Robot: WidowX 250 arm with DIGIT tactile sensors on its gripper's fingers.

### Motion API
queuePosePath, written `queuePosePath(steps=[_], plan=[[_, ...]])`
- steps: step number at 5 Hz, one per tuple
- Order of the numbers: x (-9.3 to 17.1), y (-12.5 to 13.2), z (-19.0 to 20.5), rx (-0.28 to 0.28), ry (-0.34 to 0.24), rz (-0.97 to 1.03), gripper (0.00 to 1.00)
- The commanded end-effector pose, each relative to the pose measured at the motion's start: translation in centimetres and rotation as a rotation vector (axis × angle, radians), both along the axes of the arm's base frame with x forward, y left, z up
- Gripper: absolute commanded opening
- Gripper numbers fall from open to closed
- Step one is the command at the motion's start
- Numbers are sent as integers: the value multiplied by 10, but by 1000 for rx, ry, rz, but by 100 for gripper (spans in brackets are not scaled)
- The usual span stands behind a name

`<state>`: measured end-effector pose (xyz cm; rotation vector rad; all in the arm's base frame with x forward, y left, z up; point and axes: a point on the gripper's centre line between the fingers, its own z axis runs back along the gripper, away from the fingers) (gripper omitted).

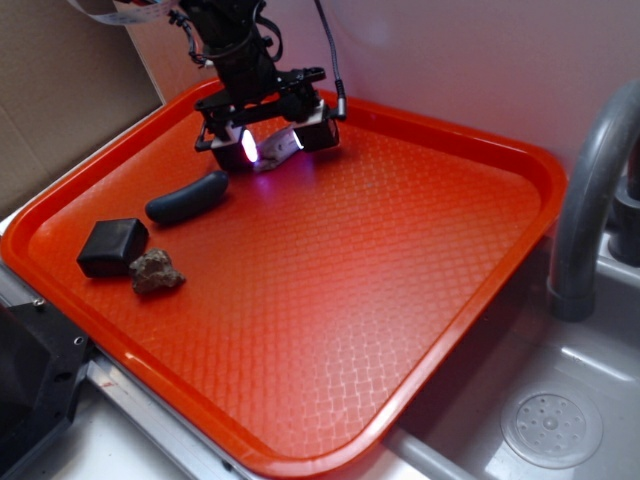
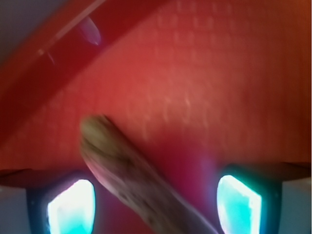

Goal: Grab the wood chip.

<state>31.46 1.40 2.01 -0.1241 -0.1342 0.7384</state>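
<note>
The orange tray (image 1: pixel 420 260) is the largest item and carries everything; it lies beside a grey sink basin (image 1: pixel 560 420) with a curved tap pipe (image 1: pixel 590 190), partly cut off at the right edge of the exterior view.

The end effector (image 1: pixel 270 146) is lowered at the tray's far left corner, its lit pads close to the surface. In the wrist view the two glowing pads (image 2: pixel 70 209) stand apart, released, with the wood chip (image 2: pixel 126 180) lying on the tray between them. The chip runs diagonally across the gap, nearer the left pad. This placement appears deliberate: the jaws straddle the chip ready to clench.

Well apart, along the tray's left side, lie the dark sausage-shaped object (image 1: pixel 188 197), the black block (image 1: pixel 112 247) and the grey-brown rock (image 1: pixel 155 271), the last two touching or nearly so. None obstructs the grasp.

Limits of observation: in the exterior view the chip is partly washed out by the end effector's glare. The wrist view is blurred; the chip's lower end is cut off, and contact with either pad cannot be confirmed.
</note>
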Motion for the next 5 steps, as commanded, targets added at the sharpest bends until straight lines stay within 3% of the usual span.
queuePosePath(steps=[1,3,4,5], plan=[[0,16,0,39,-14,40,100],[1,9,-9,80,16,6,100],[1,2,-14,149,9,-87,100],[-4,-2,-16,139,16,-87,0]])
